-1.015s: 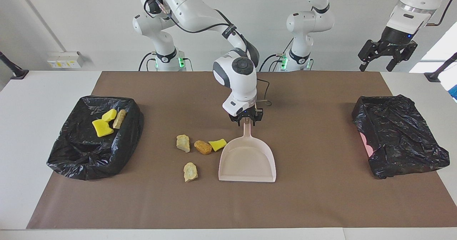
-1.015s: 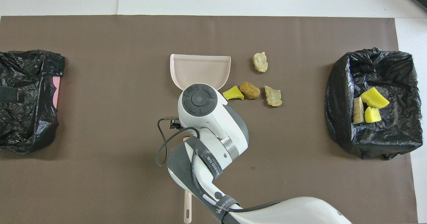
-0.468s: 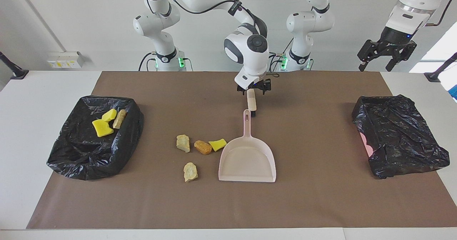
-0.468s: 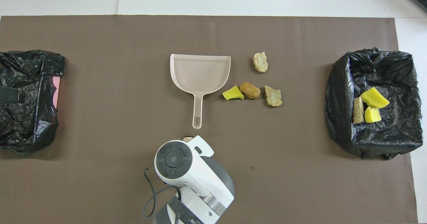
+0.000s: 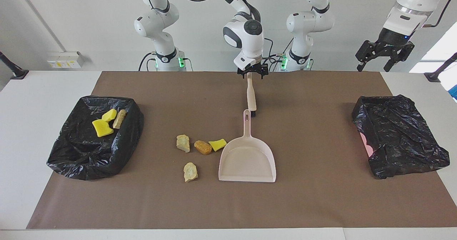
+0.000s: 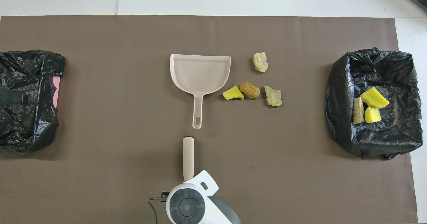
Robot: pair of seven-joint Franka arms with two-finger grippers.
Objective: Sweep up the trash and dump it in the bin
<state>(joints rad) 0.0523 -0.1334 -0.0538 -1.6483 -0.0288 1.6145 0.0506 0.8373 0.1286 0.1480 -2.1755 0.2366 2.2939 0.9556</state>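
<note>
Several pieces of trash lie on the brown mat beside the pale pink dustpan, toward the right arm's end: a yellow sponge piece, a brown lump and two beige lumps. The black-bagged bin at that end holds two yellow pieces and a tan one. My right gripper hangs open over the robot-side end of a beige brush handle that lies on the mat. Off the table at its own end, my left gripper waits open in the air.
A second black-bagged bin, with some pink showing at its side, stands at the left arm's end. The dustpan's mouth faces away from the robots, and its handle points at the brush's dark tip.
My right gripper has drawn back from the dustpan's handle toward the robots and now hangs over the brush handle. Dustpan, brush and trash have stayed put. The left arm has hardly moved.
</note>
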